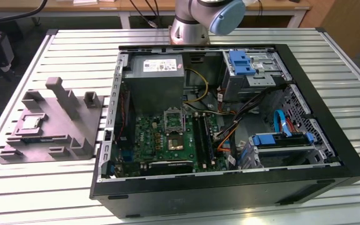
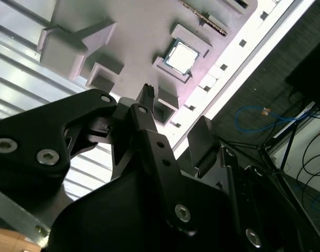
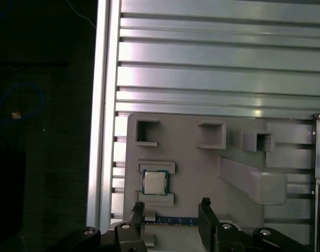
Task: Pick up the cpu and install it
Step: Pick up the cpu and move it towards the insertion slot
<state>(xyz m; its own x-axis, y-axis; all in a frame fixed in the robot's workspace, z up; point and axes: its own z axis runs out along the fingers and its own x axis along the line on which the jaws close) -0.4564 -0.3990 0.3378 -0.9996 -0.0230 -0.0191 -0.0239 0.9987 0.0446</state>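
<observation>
The cpu (image 1: 31, 123) is a small silvery square chip lying flat in a recess of the grey holder block (image 1: 55, 133), on the table at the exterior view's left. In both wrist views the cpu (image 2: 182, 56) (image 3: 155, 182) shows beyond the black fingertips. My gripper (image 2: 173, 113) (image 3: 171, 209) hangs above the holder block, open, with nothing between its fingers and well clear of the chip. The silvery socket frame (image 1: 174, 123) sits on the green board (image 1: 167, 140) inside the open computer case.
The open black computer case (image 1: 330, 178) takes up the middle of the slatted metal table (image 1: 48, 187). Inside are a grey power-supply box (image 1: 158, 75), memory sticks (image 1: 202, 136), loose cables and blue drive brackets (image 1: 280, 138). The arm's base (image 1: 192, 23) stands behind the case.
</observation>
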